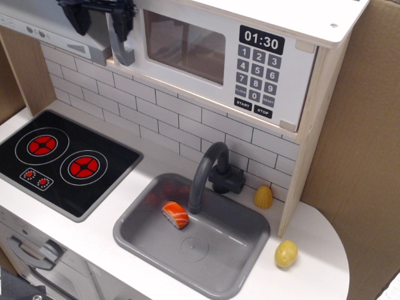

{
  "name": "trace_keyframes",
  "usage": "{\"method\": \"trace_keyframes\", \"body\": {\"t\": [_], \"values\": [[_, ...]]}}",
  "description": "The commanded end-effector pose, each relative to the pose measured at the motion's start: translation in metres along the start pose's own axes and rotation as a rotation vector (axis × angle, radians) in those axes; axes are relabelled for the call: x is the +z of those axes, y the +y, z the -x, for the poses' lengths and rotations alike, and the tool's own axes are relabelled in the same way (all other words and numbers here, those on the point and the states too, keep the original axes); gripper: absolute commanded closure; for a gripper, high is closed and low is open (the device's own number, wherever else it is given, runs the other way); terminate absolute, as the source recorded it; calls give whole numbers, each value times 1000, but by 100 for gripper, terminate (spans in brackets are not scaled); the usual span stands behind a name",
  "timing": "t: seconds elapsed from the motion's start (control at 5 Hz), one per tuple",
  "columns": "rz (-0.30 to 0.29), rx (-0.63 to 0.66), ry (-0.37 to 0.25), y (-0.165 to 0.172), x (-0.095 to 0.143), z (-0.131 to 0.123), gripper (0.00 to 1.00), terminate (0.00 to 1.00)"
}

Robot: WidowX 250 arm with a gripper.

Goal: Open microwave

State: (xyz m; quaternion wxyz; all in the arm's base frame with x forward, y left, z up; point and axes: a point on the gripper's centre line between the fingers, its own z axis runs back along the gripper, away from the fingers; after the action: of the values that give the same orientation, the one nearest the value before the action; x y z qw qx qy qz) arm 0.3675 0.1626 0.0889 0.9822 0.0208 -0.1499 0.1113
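The end effector [100, 19] is seen at the top left, fingers spread apart beside the grey handle [120, 45] of the microwave [212, 53], which is mounted above the sink [244, 247], door closed.

gripper [100, 19] top cut off by frame edge, grip state unclear

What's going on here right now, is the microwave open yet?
Not yet. The microwave door looks shut against its front. The black gripper is up at the top left, with its fingers on either side of the grey handle on the door's left edge; whether it actually grips is unclear. Nothing else is being touched: the sushi piece lies in the sink.
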Motion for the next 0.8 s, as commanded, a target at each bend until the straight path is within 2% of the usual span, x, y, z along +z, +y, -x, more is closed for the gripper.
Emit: {"method": "trace_keyframes", "body": {"t": [0.0,0.4,0.6], "values": [[-19,-59,-63,2,13,-14,100,0],[2,-121,-94,0,13,-12,100,0],[25,-152,-93,1,19,6,100,0]]}}
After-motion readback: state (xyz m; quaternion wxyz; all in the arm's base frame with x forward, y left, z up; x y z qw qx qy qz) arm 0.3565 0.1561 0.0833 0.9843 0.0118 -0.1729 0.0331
